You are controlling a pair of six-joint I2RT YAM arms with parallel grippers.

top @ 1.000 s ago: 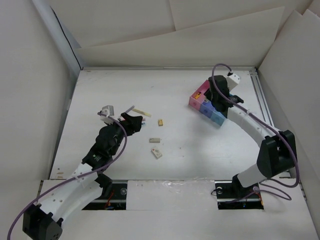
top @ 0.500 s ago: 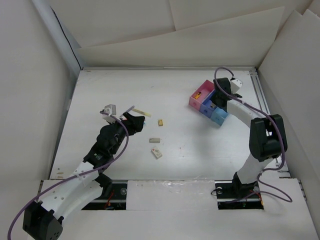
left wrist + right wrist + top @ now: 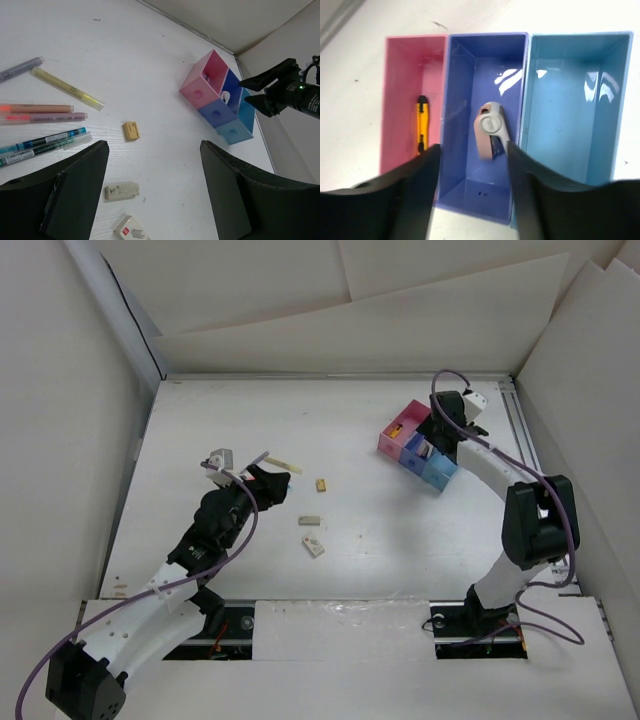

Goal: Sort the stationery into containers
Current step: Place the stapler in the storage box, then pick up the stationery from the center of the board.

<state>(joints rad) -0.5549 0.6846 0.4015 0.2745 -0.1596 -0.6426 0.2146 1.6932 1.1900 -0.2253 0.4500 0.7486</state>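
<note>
The containers (image 3: 417, 447) stand at the back right in a row: pink (image 3: 405, 75), purple-blue (image 3: 470, 65) and light blue (image 3: 570, 100). A yellow-black piece (image 3: 421, 125) lies in the pink one. A pink-grey item (image 3: 490, 130) leans inside the purple-blue one. My right gripper (image 3: 474, 150) is open just above the purple-blue box and holds nothing. My left gripper (image 3: 154, 147) is open and empty over the table. Below it lie a tan block (image 3: 131, 130), a grey-white eraser (image 3: 121, 190) and a white eraser (image 3: 131, 232). Several pens (image 3: 45, 118) lie to its left.
White paper walls stand round the table, with a metal rail (image 3: 528, 455) along its right edge close to the containers. A small tan piece (image 3: 120, 590) lies near the front left edge. The right arm (image 3: 535, 525) bends up beside the rail.
The right arm has folded back, its elbow rising and moving in, while its gripper stayed over the containers. The left arm has hardly moved.
</note>
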